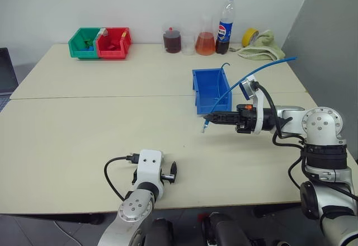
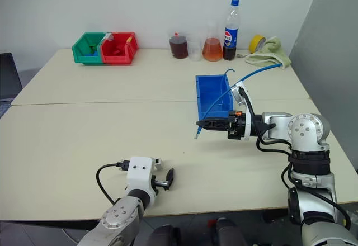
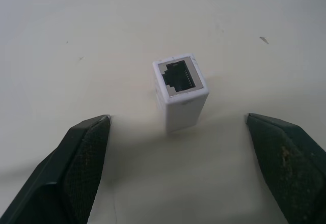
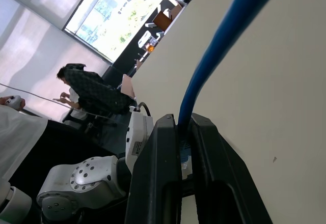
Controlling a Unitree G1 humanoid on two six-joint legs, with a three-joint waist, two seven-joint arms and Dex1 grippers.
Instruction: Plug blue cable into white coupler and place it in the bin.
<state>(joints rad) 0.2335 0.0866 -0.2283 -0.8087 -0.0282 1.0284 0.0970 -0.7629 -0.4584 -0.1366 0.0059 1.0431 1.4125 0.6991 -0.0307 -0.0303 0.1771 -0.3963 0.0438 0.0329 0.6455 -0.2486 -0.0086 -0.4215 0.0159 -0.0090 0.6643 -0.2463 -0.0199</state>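
Cream tabletop [image 1: 84, 140] runs back to a white wall, where a green bin [image 1: 84, 43] and a red bin [image 1: 114, 42] touch side by side, well apart from a row of beakers [image 1: 189, 41], a cola bottle [image 1: 225, 24] and a tape roll [image 1: 250, 36] resting by a cloth [image 1: 263, 46].

The bin [image 1: 211, 91] sits right of centre. Just in front of it, the right gripper [image 1: 215, 118] is held level above the table, pointing toward the robot's left, fingers clamped on the blue cable [image 1: 263, 67] near its plug end. The cable arcs up and away to the right; its plug tip appears to hang just below the fingertips, though it is too small to confirm.

The left gripper [image 3: 178, 127] hovers low near the table's front edge, fingers spread wide. The white coupler [image 3: 180, 92] lies between them on the table, untouched, open socket uppermost in the wrist view.
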